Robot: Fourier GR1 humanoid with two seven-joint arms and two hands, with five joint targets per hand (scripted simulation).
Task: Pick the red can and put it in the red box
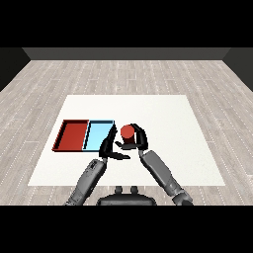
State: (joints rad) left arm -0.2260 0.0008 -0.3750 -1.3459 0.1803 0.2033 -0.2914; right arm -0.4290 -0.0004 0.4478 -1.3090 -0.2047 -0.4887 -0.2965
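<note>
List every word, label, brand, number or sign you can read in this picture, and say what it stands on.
None can be read.
Red can, held in the right hand: plain red, no label visible.
Red tray and blue tray: plain, no markings.
Table: plain white.
Left hand: plain black.

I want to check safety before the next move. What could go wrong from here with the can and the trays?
1. The left robot hand sits between the red can and the trays, so it might block the carry.
2. The blue tray lies nearer the can than the red tray; the can held by the right robot hand might land there.
</note>
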